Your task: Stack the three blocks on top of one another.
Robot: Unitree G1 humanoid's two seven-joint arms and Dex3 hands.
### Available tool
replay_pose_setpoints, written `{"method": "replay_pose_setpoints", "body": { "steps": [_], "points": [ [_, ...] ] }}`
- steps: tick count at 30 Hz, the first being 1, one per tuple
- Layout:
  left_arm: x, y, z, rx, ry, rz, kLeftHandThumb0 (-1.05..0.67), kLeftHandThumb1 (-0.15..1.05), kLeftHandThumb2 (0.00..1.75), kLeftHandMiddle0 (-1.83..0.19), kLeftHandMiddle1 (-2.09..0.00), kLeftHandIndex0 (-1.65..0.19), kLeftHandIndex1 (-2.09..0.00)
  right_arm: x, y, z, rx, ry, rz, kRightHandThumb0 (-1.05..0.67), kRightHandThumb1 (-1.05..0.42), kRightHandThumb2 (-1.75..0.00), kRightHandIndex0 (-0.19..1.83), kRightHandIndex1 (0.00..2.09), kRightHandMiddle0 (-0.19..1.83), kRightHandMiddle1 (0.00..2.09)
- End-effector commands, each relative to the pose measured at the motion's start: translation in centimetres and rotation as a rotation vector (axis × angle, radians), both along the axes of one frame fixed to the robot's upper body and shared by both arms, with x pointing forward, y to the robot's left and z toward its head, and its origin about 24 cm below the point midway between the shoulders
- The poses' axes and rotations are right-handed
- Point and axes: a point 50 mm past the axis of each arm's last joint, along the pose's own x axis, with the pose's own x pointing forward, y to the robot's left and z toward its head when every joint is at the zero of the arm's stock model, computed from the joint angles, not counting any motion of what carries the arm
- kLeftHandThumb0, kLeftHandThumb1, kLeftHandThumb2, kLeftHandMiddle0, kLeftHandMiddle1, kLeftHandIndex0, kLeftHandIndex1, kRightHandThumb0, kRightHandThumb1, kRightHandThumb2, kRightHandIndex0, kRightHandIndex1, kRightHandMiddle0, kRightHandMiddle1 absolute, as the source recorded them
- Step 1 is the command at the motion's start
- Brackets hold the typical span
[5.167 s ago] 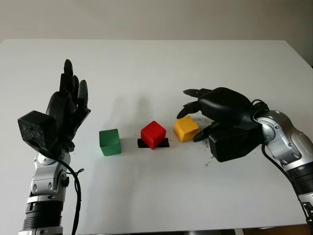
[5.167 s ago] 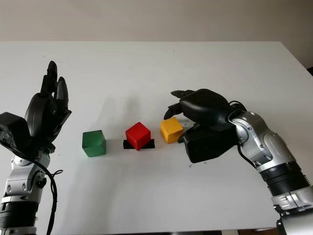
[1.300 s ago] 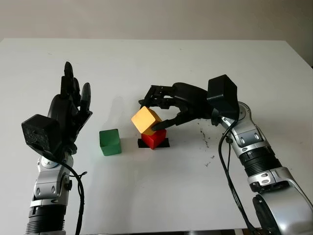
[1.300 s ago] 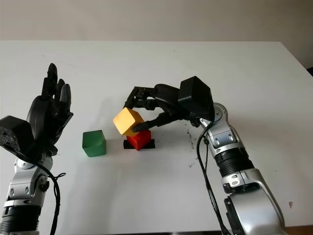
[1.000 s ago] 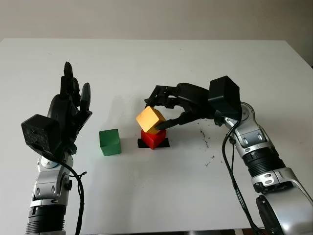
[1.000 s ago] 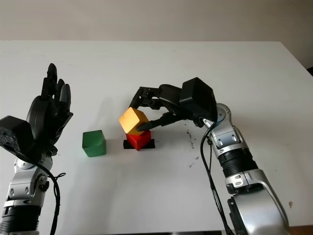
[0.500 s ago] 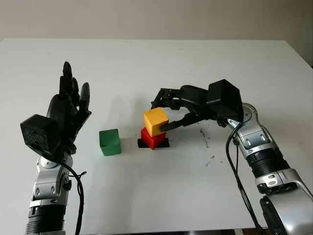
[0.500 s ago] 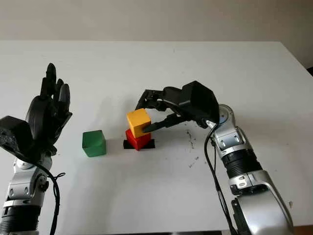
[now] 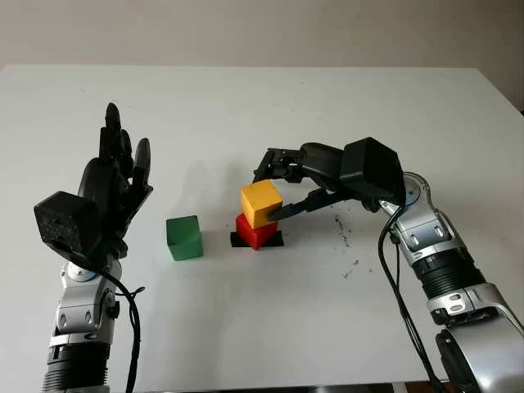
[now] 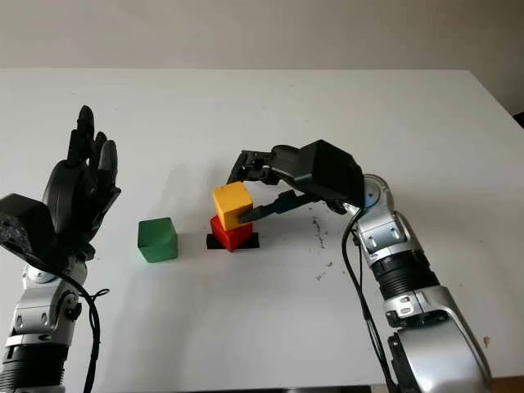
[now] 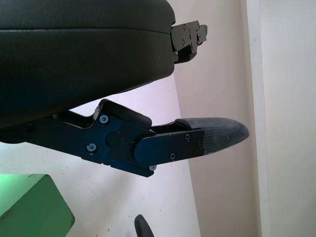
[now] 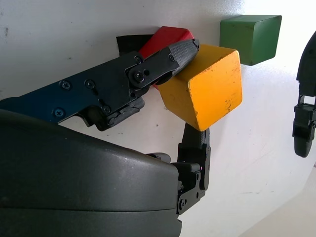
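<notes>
Blocks on white table [image 9: 262,327], noted near to far. Left hand [image 9: 110,192] raised at the near left, palm side toward the blocks, holding nothing, open; well apart from every block.

Green block [image 9: 183,237] sits alone on the table surface, just right of the left hand's side and left of the stack, not touching either. Left wrist view catches a corner of it [image 11: 29,210] below that hand's fingers [image 11: 197,140], with a clear gap between.

Red block [image 9: 255,231] sits at table centre on a small black patch [image 9: 278,239], turned so a corner faces the robot. Yellow block [image 9: 261,203] sits on top of the red one, its lower face on the red block's upper face, slightly rotated relative to it.

Right hand [image 9: 288,182] reaches in from the right at the height of the yellow block. Thumb tip touches the yellow block's right side; the other fingers [image 9: 270,164] arch over and behind its far upper edge. Right wrist view shows one finger [image 12: 168,57] pressed along the yellow block [image 12: 207,86] on one side and another finger below it on the opposite side, so the hand pinches the yellow block. Red block [image 12: 165,37] and green block [image 12: 249,32] lie beyond.

Small dark specks [image 9: 342,233] mark the table right of the stack, under the right forearm.
</notes>
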Motion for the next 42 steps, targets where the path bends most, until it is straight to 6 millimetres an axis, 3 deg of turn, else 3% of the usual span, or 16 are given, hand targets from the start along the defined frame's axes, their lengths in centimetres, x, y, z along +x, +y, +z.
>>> {"method": "replay_pose_setpoints", "body": {
  "steps": [1,11,12,15,16,17,19,32,37,39,42],
  "points": [
    [-0.2,0.2,0.1,0.001,-0.011,0.007,-0.73,1.05,0.55,0.18,-0.06,0.17,-0.06,-0.2,-0.2,0.0,-0.01,-0.006,0.007,-0.48,-0.94,-0.05,0.27,0.05,0.25,1.35],
    [-0.2,0.1,0.1,0.001,-0.013,0.004,-0.71,1.05,0.56,0.19,-0.05,0.18,-0.05,-0.3,-0.2,0.0,-0.031,0.001,0.027,-0.53,-0.91,-0.04,0.23,0.03,0.21,1.24],
    [-0.2,0.1,0.1,0.0,-0.013,0.005,-0.72,1.05,0.55,0.18,-0.05,0.17,-0.05,-0.3,-0.2,0.1,-0.051,-0.005,0.032,-0.56,-0.9,-0.05,0.19,0.02,0.15,1.16],
    [-0.2,0.0,0.1,-0.002,-0.013,0.005,-0.72,1.05,0.54,0.18,-0.05,0.17,-0.05,-0.3,-0.3,0.2,-0.117,0.003,0.045,-0.69,-0.88,-0.05,-0.02,0.01,-0.07,0.63],
    [-0.2,0.1,0.1,-0.001,-0.012,0.006,-0.72,1.05,0.54,0.18,-0.05,0.17,-0.05,-0.3,-0.4,0.3,-0.126,0.014,0.051,-0.74,-0.85,-0.05,-0.12,0.01,-0.14,0.32],
    [-0.2,0.1,0.1,0.0,-0.011,0.006,-0.72,1.05,0.55,0.18,-0.05,0.17,-0.06,-0.3,-0.4,0.3,-0.129,0.023,0.055,-0.77,-0.84,-0.05,-0.15,0.0,-0.17,0.17],
    [-0.2,0.0,0.1,-0.001,-0.013,0.003,-0.71,1.05,0.55,0.18,-0.05,0.18,-0.05,-0.3,-0.6,0.4,-0.132,0.025,0.059,-0.83,-0.83,-0.05,-0.18,0.0,-0.19,0.04],
    [-0.3,0.0,0.1,0.01,-0.012,-0.001,-0.71,1.05,0.56,0.19,-0.04,0.19,-0.05,-0.7,-3.3,1.7,-0.087,-0.065,-0.055,-0.88,-0.85,-0.06,-0.19,0.0,-0.19,0.0],
    [-0.2,0.1,0.1,-0.001,-0.014,0.0,-0.72,1.05,0.55,0.19,-0.05,0.18,-0.05,-1.5,-5.0,2.5,0.144,-0.072,-0.16,-0.88,-0.92,-0.08,-0.19,0.0,-0.19,0.0],
    [-0.2,0.1,0.1,-0.006,-0.014,0.001,-0.72,1.05,0.55,0.19,-0.05,0.18,-0.06,-2.1,-5.2,2.2,0.249,-0.107,-0.224,-0.9,-1.02,-0.25,-0.19,0.0,-0.19,0.0],
    [-0.2,0.1,0.1,-0.004,-0.011,-0.004,-0.71,1.05,0.55,0.19,-0.04,0.19,-0.05,-2.8,-5.3,1.6,0.347,-0.129,-0.31,-0.85,-1.04,-0.51,-0.19,0.0,-0.19,0.0]
  ]
}}
